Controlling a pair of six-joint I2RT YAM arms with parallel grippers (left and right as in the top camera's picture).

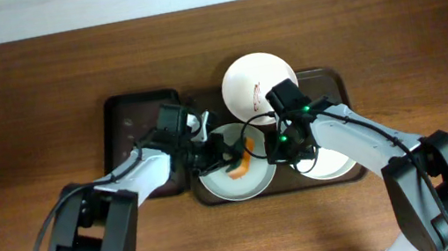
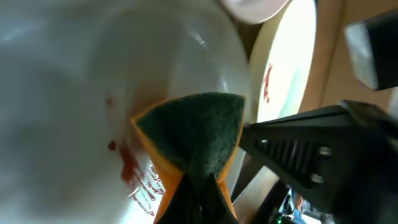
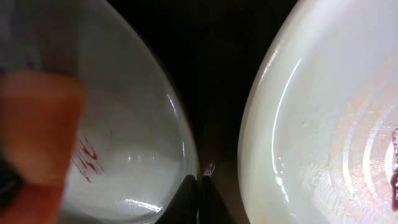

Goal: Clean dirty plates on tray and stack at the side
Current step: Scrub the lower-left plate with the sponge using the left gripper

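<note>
The dark brown tray [image 1: 334, 78] holds three white plates. The front-left plate [image 1: 226, 186] has red sauce streaks in both wrist views [image 2: 68, 81] [image 3: 130, 118]. My left gripper [image 1: 230, 153] [image 2: 198, 208] is shut on a green and orange sponge [image 1: 244, 167] [image 2: 200, 130] pressed onto that plate. My right gripper [image 1: 284, 150] [image 3: 199, 186] is shut at this plate's right rim and seems to pinch it. The far plate [image 1: 258, 83] has a red streak. The right plate [image 1: 335, 164] is mostly hidden under my right arm.
A smaller black tray [image 1: 132, 135] lies left of the brown tray, under my left arm. A second streaked plate [image 2: 286, 68] [image 3: 323, 112] lies close beside the wiped one, with a narrow strip of tray [image 3: 217, 74] between them. Wooden table all around.
</note>
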